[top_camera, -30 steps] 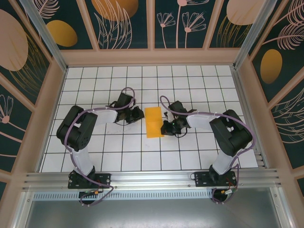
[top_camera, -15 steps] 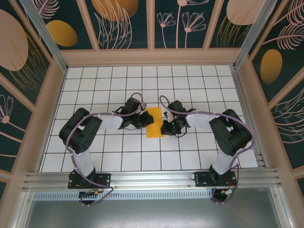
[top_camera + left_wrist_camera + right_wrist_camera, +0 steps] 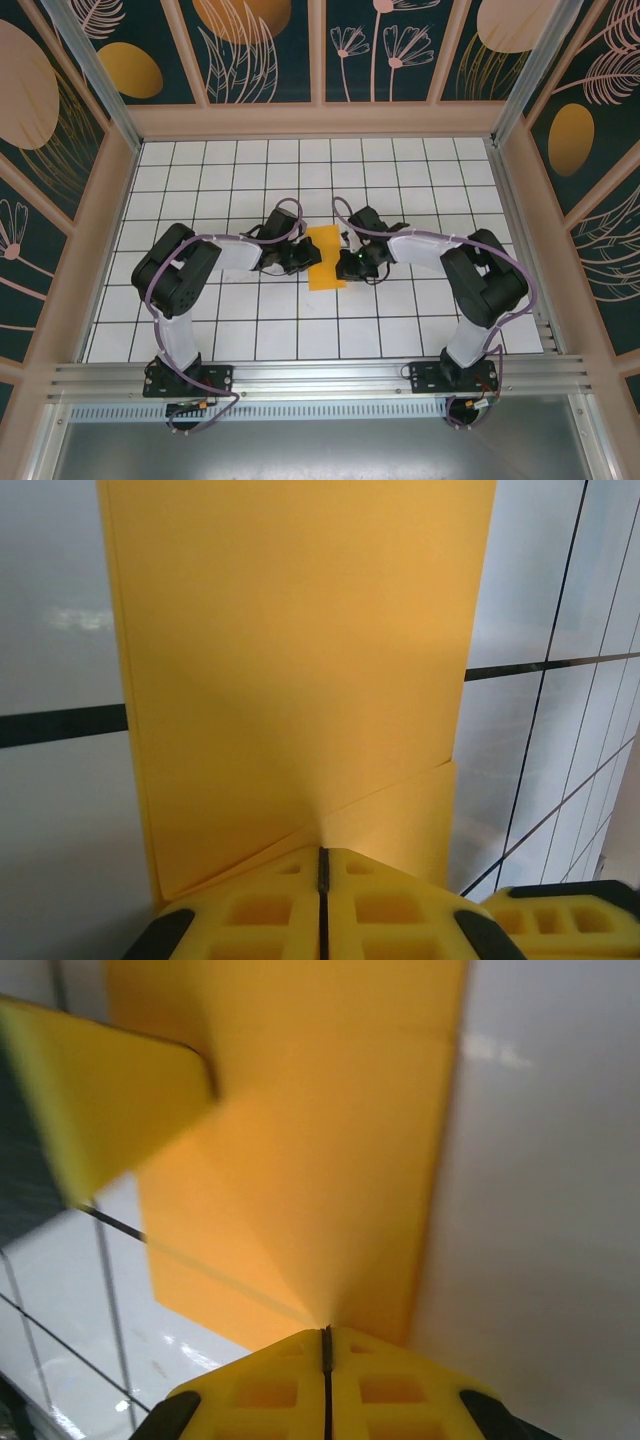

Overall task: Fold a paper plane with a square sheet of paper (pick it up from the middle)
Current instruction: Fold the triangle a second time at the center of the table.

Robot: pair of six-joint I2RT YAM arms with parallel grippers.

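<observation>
The square sheet of paper (image 3: pixel 325 257) lies folded into a narrow orange-yellow strip on the middle of the white grid floor. My left gripper (image 3: pixel 310 258) is at its left edge and my right gripper (image 3: pixel 343 262) at its right edge. In the left wrist view the yellow jaws are pressed together at the tip (image 3: pixel 322 852), on top of the paper (image 3: pixel 300 660), and a raised flap and crease run out from that point. The right wrist view shows the same: shut jaws (image 3: pixel 326 1332) over the paper (image 3: pixel 330 1160), with shadows fanning from the tip. The left gripper's finger (image 3: pixel 110 1090) shows across the strip.
The floor (image 3: pixel 250 180) is a white tiled grid ringed by wooden walls (image 3: pixel 320 120) with dark floral panels. Both arms reach inward from their bases at the near rail (image 3: pixel 320 375). The right gripper's finger (image 3: pixel 560 920) shows at the corner of the left wrist view.
My left gripper has moved right to the strip's left edge, already shut. The right gripper has stayed shut at the right edge, shifting slightly inward.
</observation>
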